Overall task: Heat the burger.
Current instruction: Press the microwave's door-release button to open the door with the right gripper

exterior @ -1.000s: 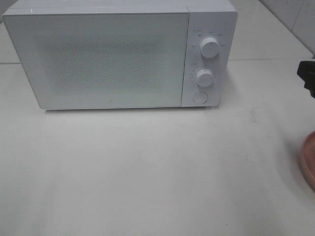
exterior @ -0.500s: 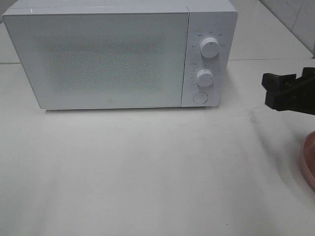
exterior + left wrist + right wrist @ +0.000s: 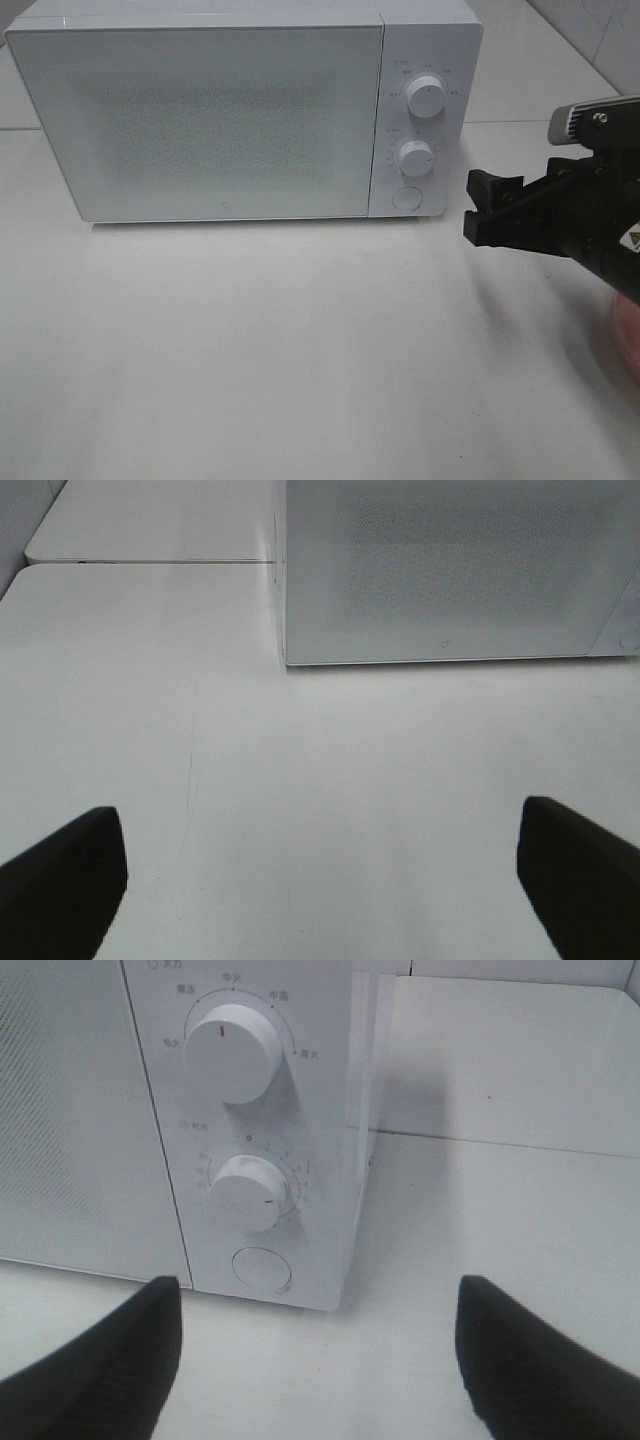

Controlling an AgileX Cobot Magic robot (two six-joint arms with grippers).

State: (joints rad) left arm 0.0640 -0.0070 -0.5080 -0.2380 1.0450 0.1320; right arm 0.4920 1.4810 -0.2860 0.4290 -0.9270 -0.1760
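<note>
Over on the right of the high view, the right gripper (image 3: 490, 208) has come well in from the frame's edge, where a second ago only a dark corner of it showed, and now hangs just beside the white microwave (image 3: 220, 120), level with the round button (image 3: 406, 197) at the foot of the control panel. Nothing else has shifted: the door (image 3: 200, 125) is closed as before, and the upper knob (image 3: 427, 96) and lower knob (image 3: 415, 158) keep their settings. In the right wrist view the two dark fingers (image 3: 110, 1360) stand apart with nothing between them, so this gripper is released and empty, facing the panel across bare white table (image 3: 300, 350). The left gripper (image 3: 318, 815) is likewise spread wide and empty, low over the table and well short of the microwave's front. A faint pink smear behind the right arm may be the rim of the plate (image 3: 628, 335), though it is too blurred to be sure. The burger shows in none of the views, so where it lies relative to either gripper cannot be told.
</note>
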